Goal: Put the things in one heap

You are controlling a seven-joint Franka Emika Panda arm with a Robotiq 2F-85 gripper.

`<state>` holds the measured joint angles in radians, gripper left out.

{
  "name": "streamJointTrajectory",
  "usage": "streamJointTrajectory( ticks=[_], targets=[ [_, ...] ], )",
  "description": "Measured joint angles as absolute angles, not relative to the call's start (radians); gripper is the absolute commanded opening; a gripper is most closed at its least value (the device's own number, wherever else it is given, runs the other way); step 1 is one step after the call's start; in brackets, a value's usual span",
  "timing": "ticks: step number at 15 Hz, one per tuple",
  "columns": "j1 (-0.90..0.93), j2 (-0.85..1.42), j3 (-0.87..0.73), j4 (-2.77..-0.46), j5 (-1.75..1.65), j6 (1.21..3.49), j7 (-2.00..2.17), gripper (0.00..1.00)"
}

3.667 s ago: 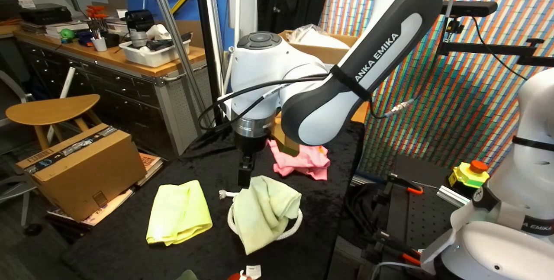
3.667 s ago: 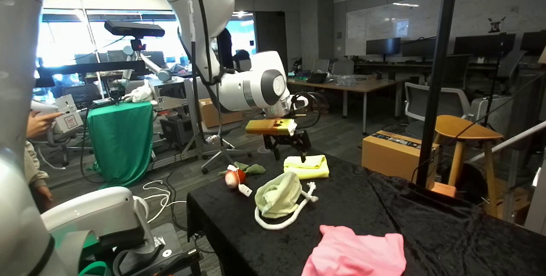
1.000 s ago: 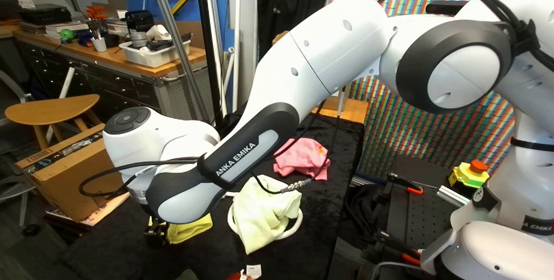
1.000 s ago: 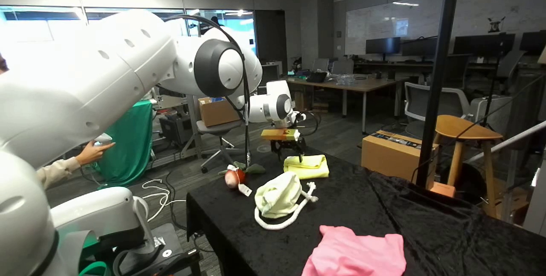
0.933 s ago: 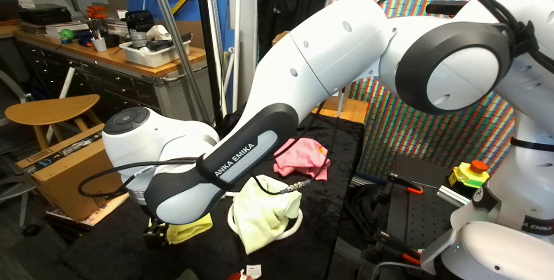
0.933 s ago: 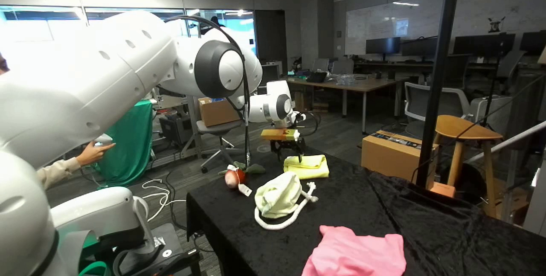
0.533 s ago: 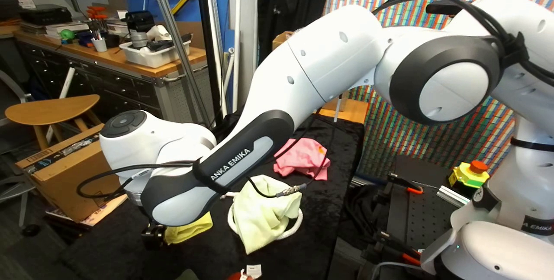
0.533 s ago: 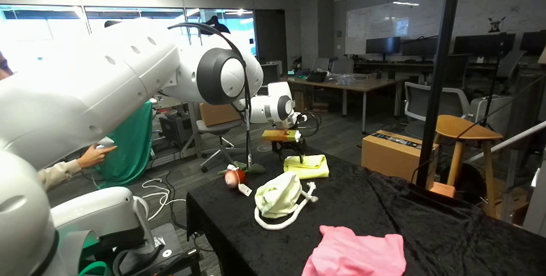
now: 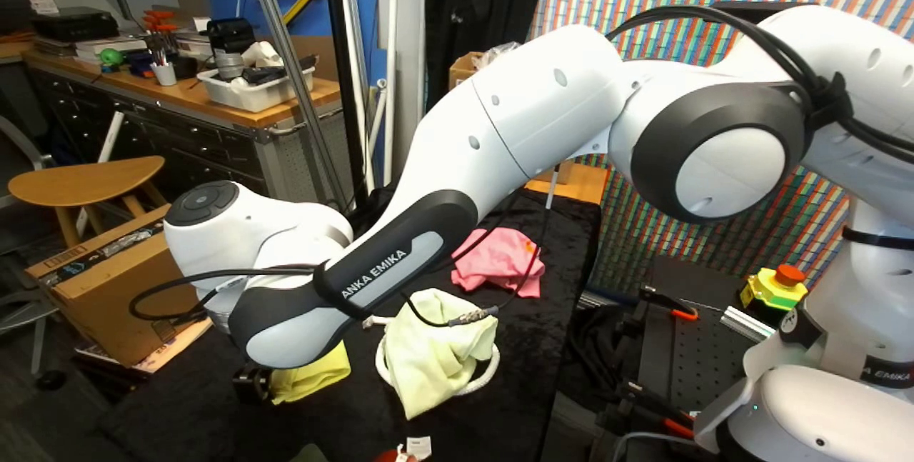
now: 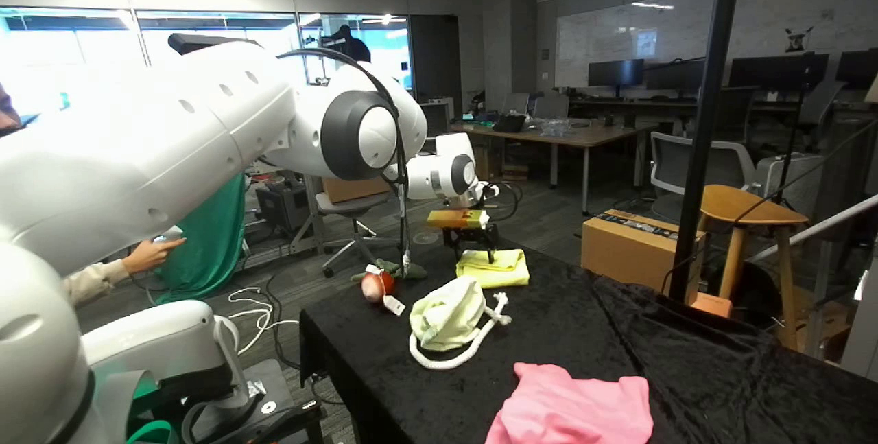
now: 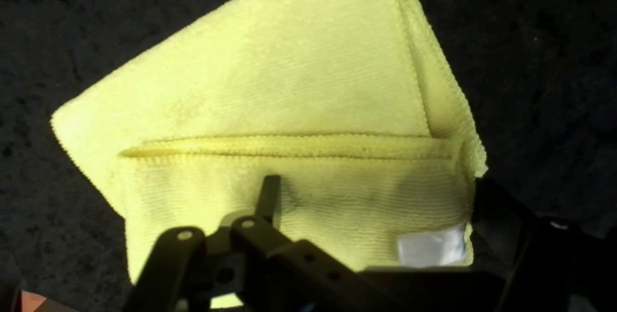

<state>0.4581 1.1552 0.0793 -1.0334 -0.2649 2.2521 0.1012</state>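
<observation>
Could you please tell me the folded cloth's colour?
The folded cloth is yellow, clearest in the wrist view.

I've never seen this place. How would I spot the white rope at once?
Find the black-draped table. On it lies a rumpled pale cloth; the white rope curves around its edge, partly covered by it. Unlike the yellow cloth and the pink cloth on the same table, it is a thick cord with a knotted-looking end.

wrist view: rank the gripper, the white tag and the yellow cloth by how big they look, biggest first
1. Yellow cloth
2. Gripper, nearer the camera, so its true size against the cloth is unsure
3. White tag, smallest by far
</observation>
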Motion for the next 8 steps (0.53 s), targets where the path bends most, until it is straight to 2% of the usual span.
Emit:
streamJointTrajectory(
  ticks=[2, 3, 4, 5, 8],
  targets=[
    [0.458, 1.163, 0.078, -1.021, -0.265, 2.244, 0.101, 0.87],
    [0.458, 1.168, 0.077, -1.013, -0.265, 2.241, 0.101, 0.73],
    [0.458, 1.173, 0.076, -1.006, -0.265, 2.239, 0.101, 0.70],
    [0.458, 1.178, 0.076, -1.001, -0.265, 2.238, 0.101, 0.64],
    [0.455, 1.180, 0.076, -0.997, -0.265, 2.229, 0.101, 0.38]
  ],
)
